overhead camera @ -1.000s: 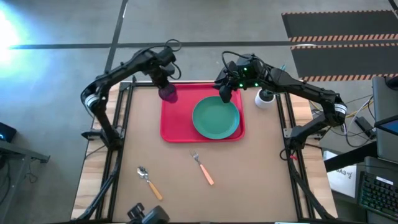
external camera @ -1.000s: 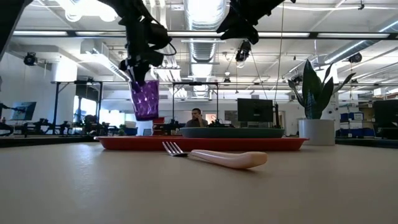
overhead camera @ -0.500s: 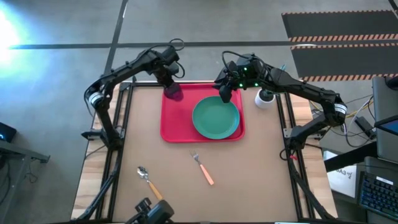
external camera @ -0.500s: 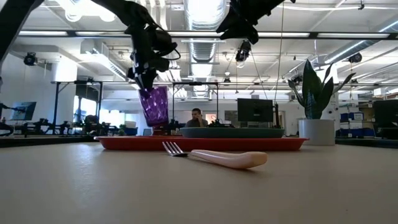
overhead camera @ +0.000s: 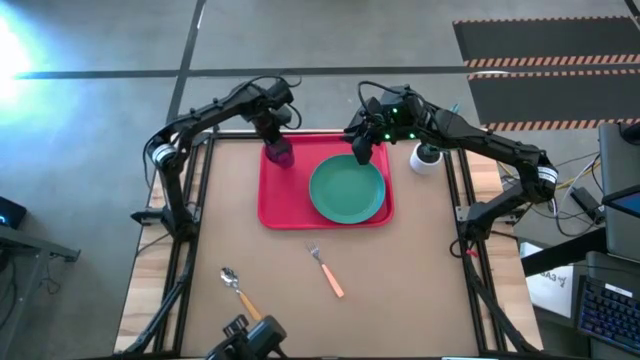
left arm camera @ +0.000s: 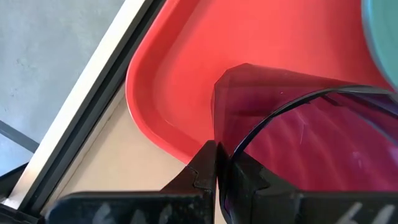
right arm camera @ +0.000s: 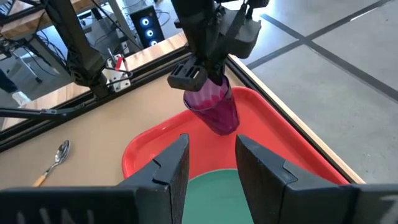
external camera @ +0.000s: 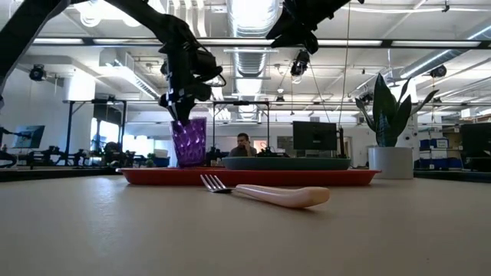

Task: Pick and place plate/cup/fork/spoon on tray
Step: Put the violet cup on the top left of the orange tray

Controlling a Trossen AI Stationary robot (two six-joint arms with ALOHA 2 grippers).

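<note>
1. The tray (overhead camera: pixel 272 203) is observed as plain red.
2. The plate (overhead camera: pixel 347 190) is noted as plain teal-green.
3. The cup (external camera: pixel 188 142) is recorded as translucent purple.
4. The fork (overhead camera: pixel 327 272) and spoon (overhead camera: pixel 239 292) are seen with silver metal and light orange handles.

L gripper (overhead camera: pixel 277 140) w/ cup (overhead camera: pixel 281 153) over tray (overhead camera: pixel 275 200) far-left corner

Purple cup (overhead camera: pixel 280 153) upright on red tray (overhead camera: pixel 270 205) beside teal plate (overhead camera: pixel 347 190).
</note>
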